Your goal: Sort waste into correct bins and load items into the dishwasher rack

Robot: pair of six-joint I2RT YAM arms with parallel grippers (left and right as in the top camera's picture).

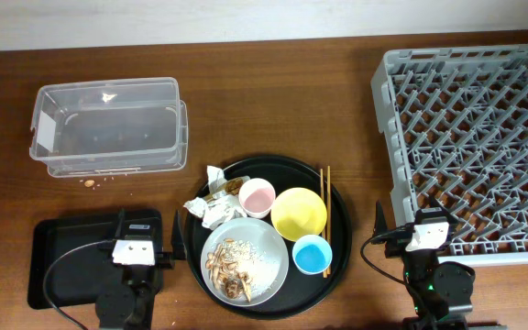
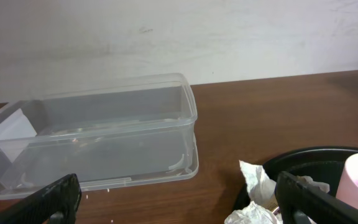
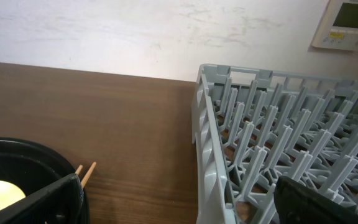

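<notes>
Now, overhead: my left gripper (image 1: 147, 229) is hovering over the shallow black rectangular tray (image 1: 62, 266), jaws spread wide, gripping nothing. My right gripper (image 1: 426, 218) is hanging equally spread and empty at the dishwasher rack's (image 1: 470, 137) near edge. Between them, the round black tray (image 1: 337, 229) is carrying the crumpled napkin (image 1: 211, 206), snack wrapper (image 1: 232, 190), pink cup (image 1: 257, 195), yellow bowl (image 1: 299, 213), light-blue cup (image 1: 312, 254), chopsticks (image 1: 325, 206) and the grey plate (image 1: 269, 243) bearing food scraps (image 1: 227, 275). The clear plastic tub (image 1: 108, 124) is sitting far left.

Left wrist: I am looking between spread jaws at the tub, with the napkin and pink cup showing at right.

Right wrist: spread jaws are framing the rack's corner; chopstick tips and the bowl are peeking in lower left.
</notes>
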